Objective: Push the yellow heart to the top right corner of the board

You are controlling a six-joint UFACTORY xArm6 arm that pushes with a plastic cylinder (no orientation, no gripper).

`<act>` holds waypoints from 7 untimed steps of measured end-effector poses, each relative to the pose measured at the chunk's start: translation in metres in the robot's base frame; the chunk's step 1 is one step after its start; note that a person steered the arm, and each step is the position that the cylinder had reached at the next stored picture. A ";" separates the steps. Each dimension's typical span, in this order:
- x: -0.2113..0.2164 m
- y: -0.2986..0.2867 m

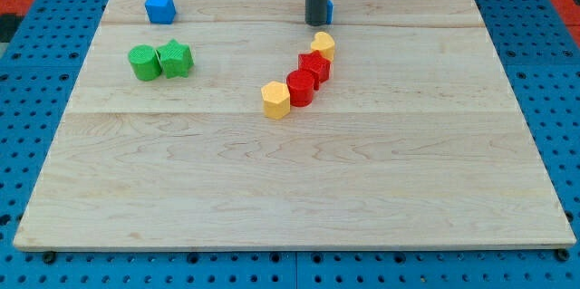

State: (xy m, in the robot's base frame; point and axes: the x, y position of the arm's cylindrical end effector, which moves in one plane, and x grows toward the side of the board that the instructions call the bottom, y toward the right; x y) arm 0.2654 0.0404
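My tip (317,23) rests on the tabletop (362,189), just beyond the yellow heart (323,45), which touches the red blocks (308,76) at centre. No pincer is fitted.

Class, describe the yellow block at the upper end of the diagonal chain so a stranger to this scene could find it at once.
Start at the wooden board and find the diagonal chain of four blocks near its middle. The yellow heart is the chain's upper right end, just below my tip. Unlike the yellow block at the lower left end, it touches the upper red block and sits nearest the dark rod.
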 end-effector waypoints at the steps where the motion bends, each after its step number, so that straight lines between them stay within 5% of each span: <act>1: -0.005 0.013; 3: -0.002 0.090; 7: -0.004 0.090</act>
State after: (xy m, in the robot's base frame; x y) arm 0.2613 0.1308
